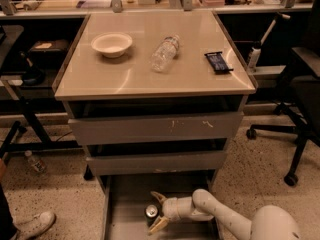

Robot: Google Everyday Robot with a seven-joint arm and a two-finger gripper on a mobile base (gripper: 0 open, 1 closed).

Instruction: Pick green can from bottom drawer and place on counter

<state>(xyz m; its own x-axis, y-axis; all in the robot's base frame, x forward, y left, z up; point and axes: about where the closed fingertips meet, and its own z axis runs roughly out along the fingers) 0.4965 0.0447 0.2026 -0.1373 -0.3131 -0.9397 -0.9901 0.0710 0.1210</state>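
Observation:
The bottom drawer (125, 204) is pulled out at the foot of the cabinet, its grey floor showing. The green can (151, 211) stands upright on that floor, seen mostly by its silver top. My gripper (157, 213) reaches in from the right on a white arm, low in the drawer. Its two pale fingers (159, 198) are spread, one behind the can and one in front of it, with the can between them. The counter (155, 54) is the glossy beige top above.
On the counter lie a white bowl (112, 44), a clear water bottle (165, 53) on its side and a dark wrapped bar (218, 62). Two shallower drawers sit above the open one. Office chair legs (285, 134) stand at right, a shoe (35, 225) at lower left.

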